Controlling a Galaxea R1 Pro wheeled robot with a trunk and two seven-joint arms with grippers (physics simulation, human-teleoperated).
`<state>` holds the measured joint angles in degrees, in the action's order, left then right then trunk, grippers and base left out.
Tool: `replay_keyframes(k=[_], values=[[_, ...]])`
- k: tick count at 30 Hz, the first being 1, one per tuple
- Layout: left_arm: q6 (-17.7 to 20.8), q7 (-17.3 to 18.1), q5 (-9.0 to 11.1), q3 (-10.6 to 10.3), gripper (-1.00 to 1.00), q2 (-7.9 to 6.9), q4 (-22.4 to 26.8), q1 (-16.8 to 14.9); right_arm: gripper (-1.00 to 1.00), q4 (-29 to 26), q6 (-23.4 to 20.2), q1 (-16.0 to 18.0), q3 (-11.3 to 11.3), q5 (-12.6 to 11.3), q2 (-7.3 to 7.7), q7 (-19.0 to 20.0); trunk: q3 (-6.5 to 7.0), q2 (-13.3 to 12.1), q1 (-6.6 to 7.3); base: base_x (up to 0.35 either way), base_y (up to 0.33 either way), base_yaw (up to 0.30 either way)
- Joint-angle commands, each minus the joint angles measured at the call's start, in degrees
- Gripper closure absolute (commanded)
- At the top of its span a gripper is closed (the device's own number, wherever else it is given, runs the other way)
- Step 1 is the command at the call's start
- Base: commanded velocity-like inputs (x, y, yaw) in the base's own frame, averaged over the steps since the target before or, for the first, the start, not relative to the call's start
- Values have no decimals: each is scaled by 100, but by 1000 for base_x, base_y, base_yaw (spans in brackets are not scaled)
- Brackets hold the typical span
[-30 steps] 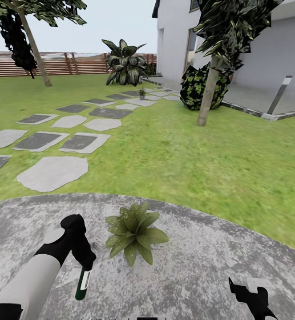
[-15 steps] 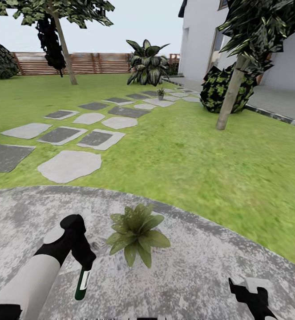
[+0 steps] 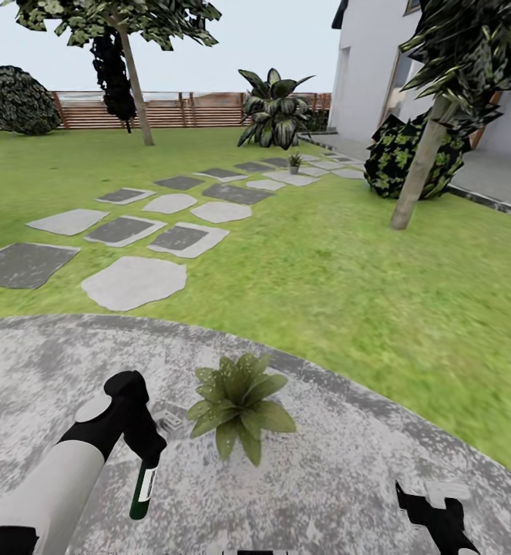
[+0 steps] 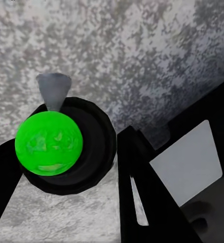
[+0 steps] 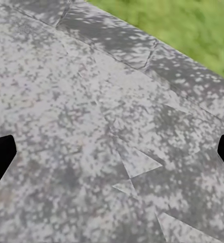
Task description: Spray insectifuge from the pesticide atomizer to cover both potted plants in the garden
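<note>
In the head view my left gripper [image 3: 146,451] is shut on the pesticide atomizer [image 3: 142,489], a dark green bottle with a white label that hangs downward over the round grey patio [image 3: 347,478]. In the left wrist view the atomizer [image 4: 66,147] appears end-on as a dark round body with a bright green spot, between black fingers [image 4: 140,192]. One potted plant [image 3: 240,405] stands on the patio just right of the bottle. The other potted plant [image 3: 294,162] is far off among the stepping stones. My right gripper [image 3: 428,505] is low at the right, and in its wrist view the right gripper [image 5: 112,152] is open over bare paving.
Beyond the patio, lawn [image 3: 347,277] runs to a wooden slat fence [image 3: 193,112]. Grey stepping stones [image 3: 136,281] lead away to the left. A palm trunk [image 3: 413,185] and a dark bush [image 3: 413,158] stand at the right before the white house [image 3: 371,77]. A striped-leaf shrub [image 3: 274,116] grows at the back.
The camera has turned left, so the lawn, stones and trees have shifted right in the picture. Both arms, the atomizer and the near plant hold their places.
</note>
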<state>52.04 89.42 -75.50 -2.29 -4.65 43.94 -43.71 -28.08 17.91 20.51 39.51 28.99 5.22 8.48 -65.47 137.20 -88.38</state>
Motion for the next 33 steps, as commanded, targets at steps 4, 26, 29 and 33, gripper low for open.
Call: replay_keyframes(k=[4, 26, 29, 33], values=[[68, 58, -52, -19, 100, 7, 9, -6, -100, 4, 29, 6, 49, 36, -3, 48, -5, 2, 0, 170, -237, 275], [177, 58, -50, -26, 100, 26, 10, -6, -100, 11, 29, 8, 54, 63, 14, 48, -5, 2, 0, 99, -174, 200], [178, 58, -45, -25, 100, 26, 12, -6, -100, 12, 29, 6, 56, 63, 14, 48, -5, 2, 0, 1, -267, 1], [183, 58, -50, -26, 100, 19, 10, -6, -100, 13, 29, 7, 57, 56, 7, 50, -5, 2, 0, 55, -267, 0]])
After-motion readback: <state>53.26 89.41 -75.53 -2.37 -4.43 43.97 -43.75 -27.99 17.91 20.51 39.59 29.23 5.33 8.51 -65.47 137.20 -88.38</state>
